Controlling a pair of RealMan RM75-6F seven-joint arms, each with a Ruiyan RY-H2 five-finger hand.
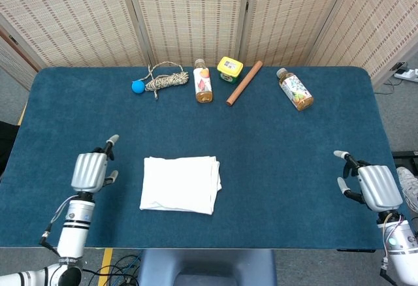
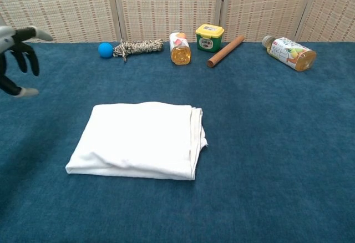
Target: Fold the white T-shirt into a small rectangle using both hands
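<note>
The white T-shirt point(image 1: 180, 183) point(image 2: 142, 138) lies folded into a small rectangle on the blue table, left of centre near the front edge. My left hand point(image 1: 91, 169) point(image 2: 15, 51) hovers to the left of it, apart from the cloth, fingers spread and holding nothing. My right hand point(image 1: 369, 185) sits far off at the table's right front corner, fingers apart and empty. It does not show in the chest view.
Along the back of the table lie a blue ball point(image 1: 138, 86), a rope bundle point(image 1: 166, 80), a small bottle point(image 1: 203, 82), a yellow-lidded jar point(image 1: 230, 68), a wooden rod point(image 1: 244, 83) and a second bottle point(image 1: 295, 90). Folding screens stand behind the table.
</note>
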